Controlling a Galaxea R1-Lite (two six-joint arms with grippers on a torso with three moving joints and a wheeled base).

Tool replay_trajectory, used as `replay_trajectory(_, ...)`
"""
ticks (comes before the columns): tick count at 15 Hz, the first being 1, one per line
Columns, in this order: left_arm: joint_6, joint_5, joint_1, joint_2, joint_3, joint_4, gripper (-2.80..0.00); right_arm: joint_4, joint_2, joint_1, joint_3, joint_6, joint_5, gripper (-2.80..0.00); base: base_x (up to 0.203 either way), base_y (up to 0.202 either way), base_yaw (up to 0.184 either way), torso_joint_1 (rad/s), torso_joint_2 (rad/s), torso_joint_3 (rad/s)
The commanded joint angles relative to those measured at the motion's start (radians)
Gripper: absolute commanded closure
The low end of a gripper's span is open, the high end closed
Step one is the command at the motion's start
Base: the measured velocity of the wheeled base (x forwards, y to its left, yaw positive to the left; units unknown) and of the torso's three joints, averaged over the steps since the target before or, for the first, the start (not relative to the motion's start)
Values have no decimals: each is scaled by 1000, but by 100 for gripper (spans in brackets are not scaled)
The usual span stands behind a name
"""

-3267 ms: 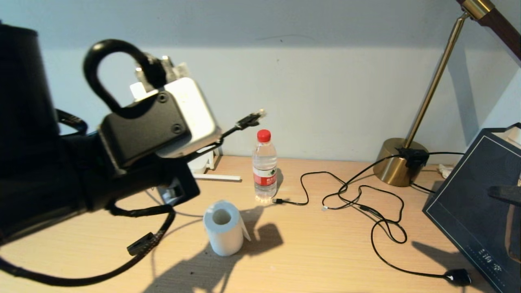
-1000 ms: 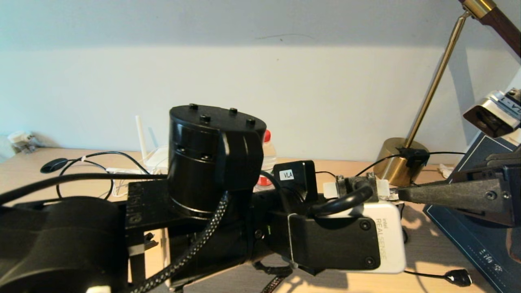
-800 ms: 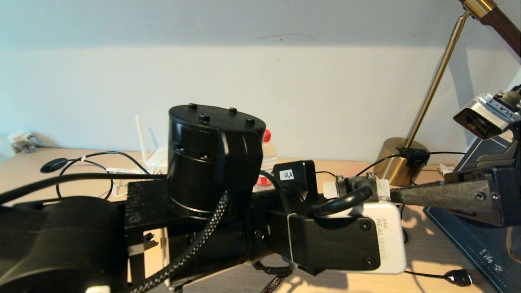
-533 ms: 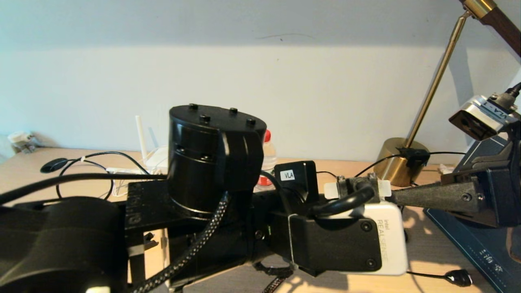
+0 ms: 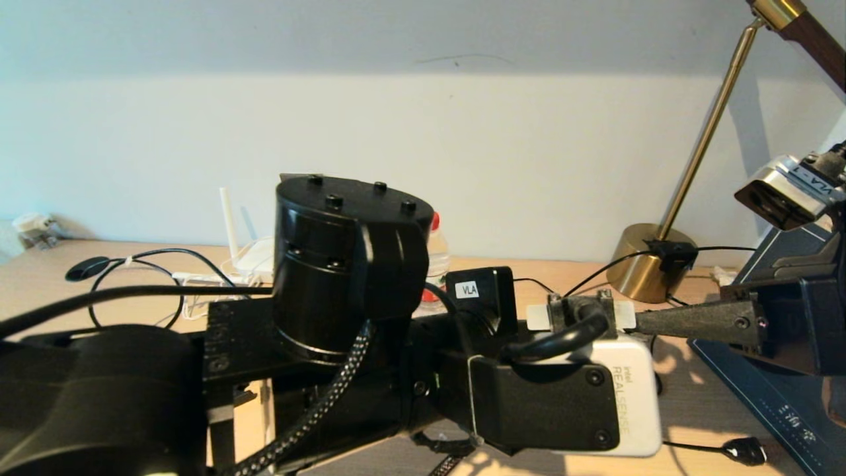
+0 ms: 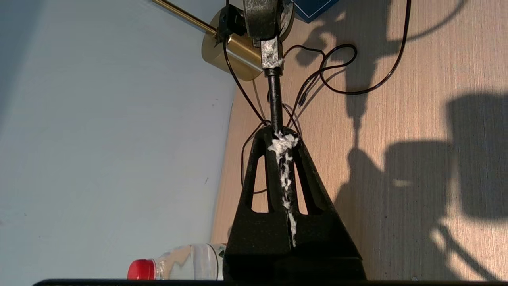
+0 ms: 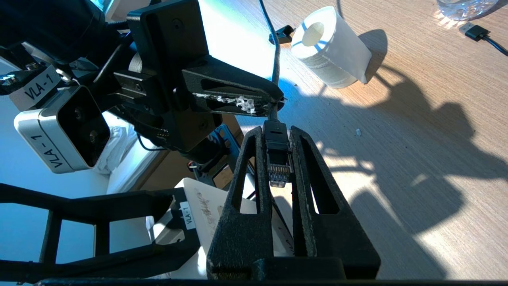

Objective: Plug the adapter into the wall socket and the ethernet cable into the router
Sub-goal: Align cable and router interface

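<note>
Closing since a second ago, the right gripper (image 7: pixel 278 159) now pinches the clear plug of the long thin black ethernet cable (image 7: pixel 276 137) between its jaws. Just beyond it, the left gripper (image 6: pixel 280 137) is clamped tight on the cord behind the plug, both above the wooden desk (image 7: pixel 416 131). That plug is light, rigid and brittle at its clip; its limp cord trails. Gripping the plug body suits insertion.

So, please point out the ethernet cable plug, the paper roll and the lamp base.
ethernet cable plug (image 7: pixel 277 167): right wrist view, clear tip between fingers.
paper roll (image 7: pixel 333 51): right wrist view, its side.
lamp base (image 5: pixel 644 264): head view, brass side.
</note>
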Motion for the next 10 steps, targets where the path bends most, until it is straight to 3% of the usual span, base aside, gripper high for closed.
replay_trajectory(1, 5, 1, -2, -3, 4, -2, 0, 0, -11, 1, 4, 2, 6, 0, 0, 0, 0, 0, 0, 0)
replay_trajectory(5, 5, 1, -5, -5, 15, -4, 0, 0, -12, 1, 6, 3, -6, 0, 0, 0, 0, 0, 0, 0)
replay_trajectory(6, 5, 1, -3, -6, 17, -4, -280, 0, -12, 1, 7, 3, -6, 0, 0, 0, 0, 0, 0, 0)
replay_trajectory(10, 7, 10, -1, -38, 25, -2, -280, 3, -23, -1, 24, 20, -18, 0, 0, 0, 0, 0, 0, 0)
